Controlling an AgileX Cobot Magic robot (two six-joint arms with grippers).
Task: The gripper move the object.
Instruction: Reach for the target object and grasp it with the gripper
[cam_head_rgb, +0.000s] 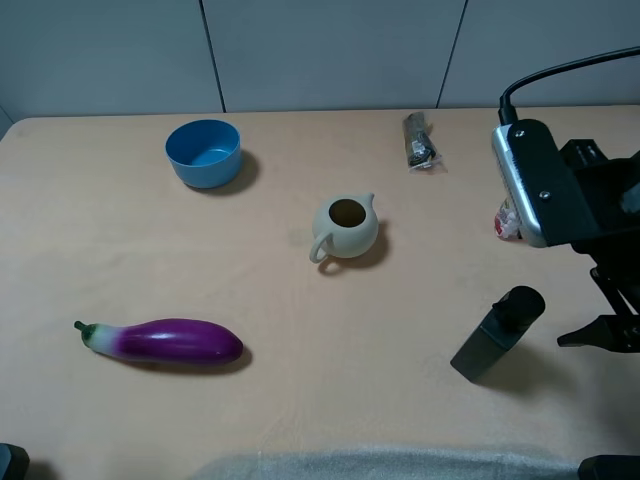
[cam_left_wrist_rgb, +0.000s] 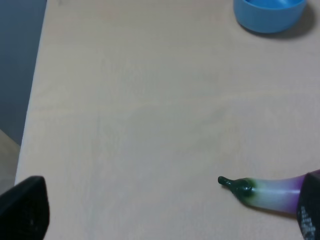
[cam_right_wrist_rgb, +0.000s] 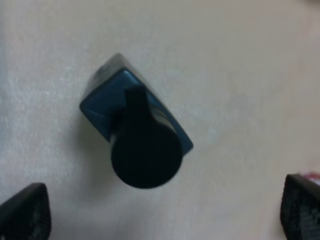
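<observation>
Black cap of the black bottle (cam_right_wrist_rgb: 145, 145) sits nearest the right wrist lens, bottle upright on the counter (cam_head_rgb: 300, 420), right front area, well apart from the teapot (cam_head_rgb: 345, 228)

Right pincer (cam_right_wrist_rgb: 161, 210): wide, holding nothing; both fingertips show only at the frame edges, clear of the bottle. Bottle lies ahead of the tips, not yet between them

Left pincer (cam_left_wrist_rgb: 165, 210): also wide and empty, parked near the stem end of the eggplant (cam_left_wrist_rgb: 265, 192), idle by my reading

Risks, as judged:
- bottle is tall on a narrow base; a finger clipping the cap on approach would tip it over
- its flat sides appear turned diagonal to the jaw line, so closing could land on corners and twist or squeeze it out
- a grip high at the cap could let the body swing
- small jar (cam_head_rgb: 506, 222) is half hidden behind the right arm; a wide sweep could knock it

Containers:
- blue bowl (cam_head_rgb: 204, 152), far left: empty
- teapot: lidless, interior dark, no contents visible
- bottle: capped, contents cannot be told
</observation>
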